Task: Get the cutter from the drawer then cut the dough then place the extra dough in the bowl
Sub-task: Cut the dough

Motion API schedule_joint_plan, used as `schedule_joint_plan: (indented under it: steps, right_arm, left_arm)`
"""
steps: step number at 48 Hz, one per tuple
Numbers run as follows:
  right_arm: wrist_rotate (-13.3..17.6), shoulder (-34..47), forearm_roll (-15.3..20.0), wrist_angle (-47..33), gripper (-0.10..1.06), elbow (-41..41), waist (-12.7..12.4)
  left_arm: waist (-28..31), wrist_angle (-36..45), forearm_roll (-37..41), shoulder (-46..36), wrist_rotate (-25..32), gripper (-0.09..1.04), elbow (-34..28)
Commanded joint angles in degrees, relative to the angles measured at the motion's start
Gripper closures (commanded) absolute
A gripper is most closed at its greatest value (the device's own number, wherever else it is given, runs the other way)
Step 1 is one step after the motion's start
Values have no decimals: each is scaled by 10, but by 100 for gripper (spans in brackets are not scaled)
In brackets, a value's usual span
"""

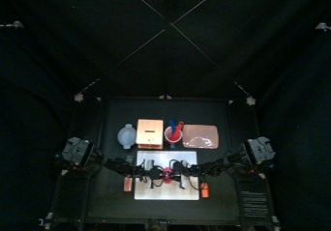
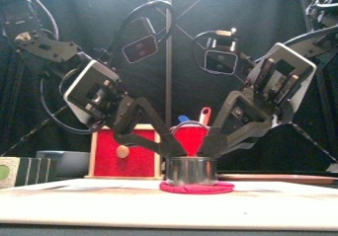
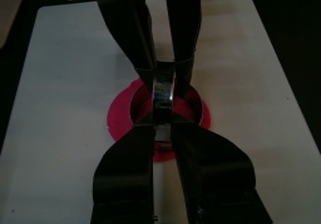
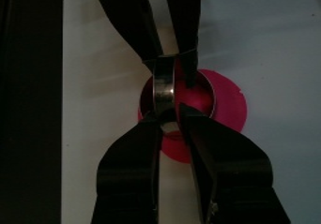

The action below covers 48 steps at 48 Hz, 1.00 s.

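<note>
Metal cutter [image 2: 192, 170] upright on pink dough [image 2: 199, 189], left hand [image 3: 163, 104] and right hand [image 4: 171, 104] both clamping it

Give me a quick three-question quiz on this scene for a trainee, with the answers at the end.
1. True or false: the cutter stands on the dough.
2. Whose fingers grip the cutter? A) the left arm's only B) the right arm's only C) both arms'
3. Fill in: the dough lies on the white ____.
Key: 1 true. 2 C: the left gripper and the right gripper both close on it. 3 cutting board.
</note>
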Motion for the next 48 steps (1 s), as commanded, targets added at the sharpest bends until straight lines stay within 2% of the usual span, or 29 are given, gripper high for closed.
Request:
schedule_joint_plan:
  steps: [1, 25, 48]
  right_arm:
    - [6, 20, 2, 21, 44, 3, -7]
    - [7, -20, -10, 22, 44, 1, -3]
    - [7, -22, -7, 20, 43, -7, -4]
  left_arm:
    - [-13, 33, -9, 11, -3, 47, 11]
    - [-13, 5, -13, -11, -2, 44, 15]
    - [-13, -10, -21, -13, -2, 24, 15]
